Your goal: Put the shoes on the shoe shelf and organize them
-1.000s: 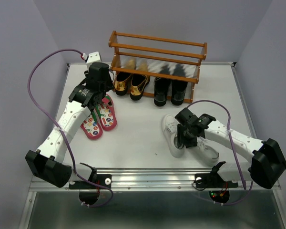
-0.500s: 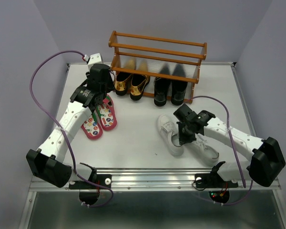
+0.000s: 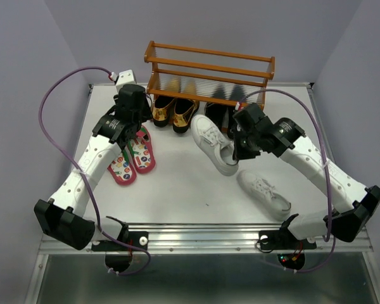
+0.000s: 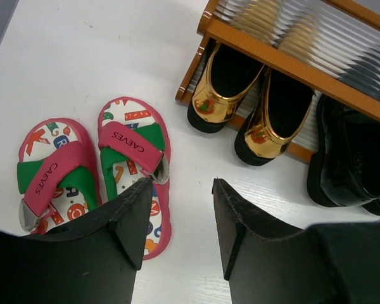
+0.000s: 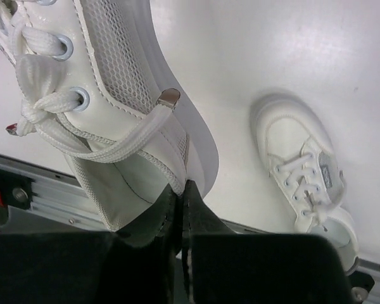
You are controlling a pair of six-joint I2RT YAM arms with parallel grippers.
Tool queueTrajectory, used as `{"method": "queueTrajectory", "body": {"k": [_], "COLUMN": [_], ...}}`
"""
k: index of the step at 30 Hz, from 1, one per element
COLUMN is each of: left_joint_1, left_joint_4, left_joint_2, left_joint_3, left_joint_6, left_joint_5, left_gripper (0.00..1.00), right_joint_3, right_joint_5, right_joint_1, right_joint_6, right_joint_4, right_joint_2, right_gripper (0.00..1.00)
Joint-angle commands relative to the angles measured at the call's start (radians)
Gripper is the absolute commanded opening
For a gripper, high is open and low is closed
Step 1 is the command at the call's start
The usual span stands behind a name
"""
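My right gripper [image 5: 182,187] is shut on the heel rim of a white sneaker [image 5: 114,95], which hangs above the table in front of the shoe shelf [image 3: 209,69]. In the top view this sneaker [image 3: 212,142] points toward the shelf's lower tier. Its mate [image 3: 265,193] lies on the table near the front, also seen as the second sneaker [image 5: 307,174]. Gold loafers [image 4: 240,95] and black boots [image 4: 348,164] stand on the lower tier. My left gripper [image 4: 180,190] hangs open above the table, just right of the pink flip-flops [image 4: 92,171].
The shelf's top tier [image 3: 206,79] carries no shoes. The raised sneaker and my right arm [image 3: 304,155] partly hide the black boots [image 3: 231,117]. A purple cable [image 3: 57,95] loops left of the left arm. A metal rail [image 3: 202,231] runs along the table's front edge.
My right gripper has shut on the sneaker's heel, lifted it off the table and carried it back and left toward the shelf. The left arm has hardly moved.
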Motion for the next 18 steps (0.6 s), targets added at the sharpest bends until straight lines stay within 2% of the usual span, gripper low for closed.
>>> {"method": "queueTrajectory", "body": {"k": [1, 4, 7, 10, 11, 15, 18], "left_joint_1": [0.003, 0.003, 0.003, 0.003, 0.003, 0.003, 0.003], "left_joint_4": [0.064, 0.057, 0.047, 0.049, 0.047, 0.037, 0.035], "left_joint_2": [-0.073, -0.074, -0.074, -0.082, -0.088, -0.102, -0.103], "left_joint_3": [0.008, 0.008, 0.008, -0.002, -0.008, -0.021, -0.025], "left_joint_6": [-0.009, -0.011, -0.008, -0.005, -0.003, 0.005, 0.008], "left_joint_5": [-0.009, -0.009, -0.006, -0.004, -0.009, -0.027, -0.027], "left_gripper": [0.54, 0.54, 0.54, 0.54, 0.54, 0.54, 0.54], "right_joint_3": [0.198, 0.305, 0.556, 0.738, 0.872, 1.112, 1.067], "right_joint_5": [0.119, 0.169, 0.255, 0.317, 0.334, 0.320, 0.277], "right_joint_1": [0.009, 0.009, 0.009, 0.009, -0.013, -0.081, -0.156], "right_joint_6": [-0.033, -0.047, -0.059, -0.077, -0.082, -0.108, -0.084], "right_joint_4": [0.050, 0.082, 0.067, 0.021, 0.004, -0.013, 0.086], "right_joint_2": [0.054, 0.126, 0.236, 0.335, 0.407, 0.545, 0.542], "right_gripper": [0.01, 0.01, 0.01, 0.01, 0.01, 0.01, 0.01]}}
